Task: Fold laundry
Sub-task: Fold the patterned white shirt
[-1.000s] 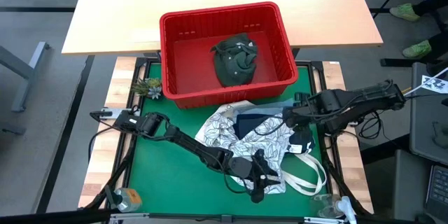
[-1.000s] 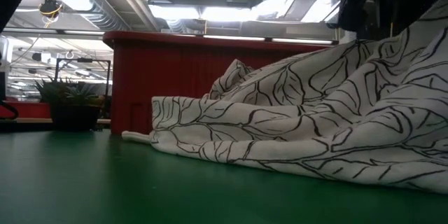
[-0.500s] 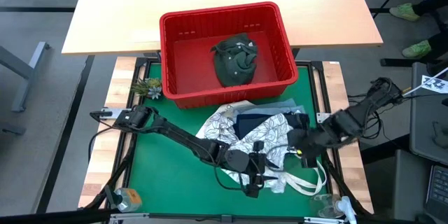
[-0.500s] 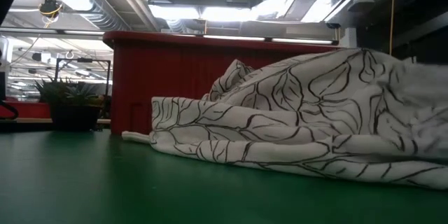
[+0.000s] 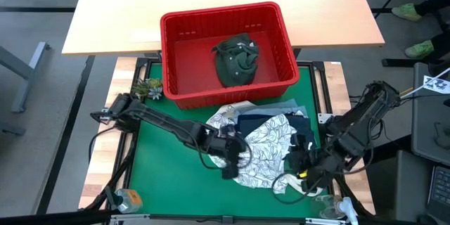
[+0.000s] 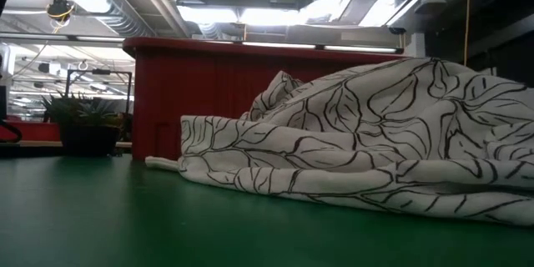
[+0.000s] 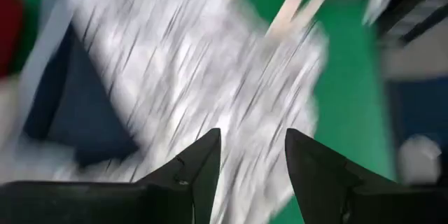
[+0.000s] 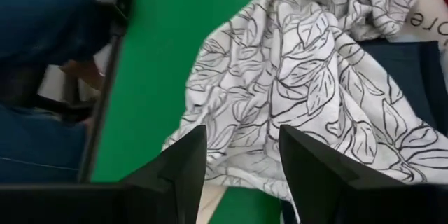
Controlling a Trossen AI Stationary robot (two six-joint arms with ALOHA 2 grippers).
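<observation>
A white garment with a dark leaf print (image 5: 271,144) lies heaped on the green mat (image 5: 169,176); it also shows in the low view (image 6: 375,133) and the right wrist view (image 8: 308,63). Its far part rests on a navy garment (image 5: 260,121). A dark olive garment (image 5: 235,60) lies in the red basket (image 5: 169,56). My left gripper (image 5: 230,169) hangs open above the white garment's near left edge, nothing between its fingers (image 7: 252,136). My right gripper (image 5: 304,172) stands open over the garment's near right edge (image 8: 241,131).
The red basket stands at the mat's far edge, with a small plant (image 5: 148,88) to its left. White tote handles (image 5: 290,183) lie near the mat's front right. A clear bottle (image 5: 126,198) sits at the near left corner. Bare mat lies on the left.
My left gripper has risen and drawn back toward the table's left. My right arm has swung from over the garments' far side toward the near edge. The white garment's raised right part has dropped and settled into a low mound.
</observation>
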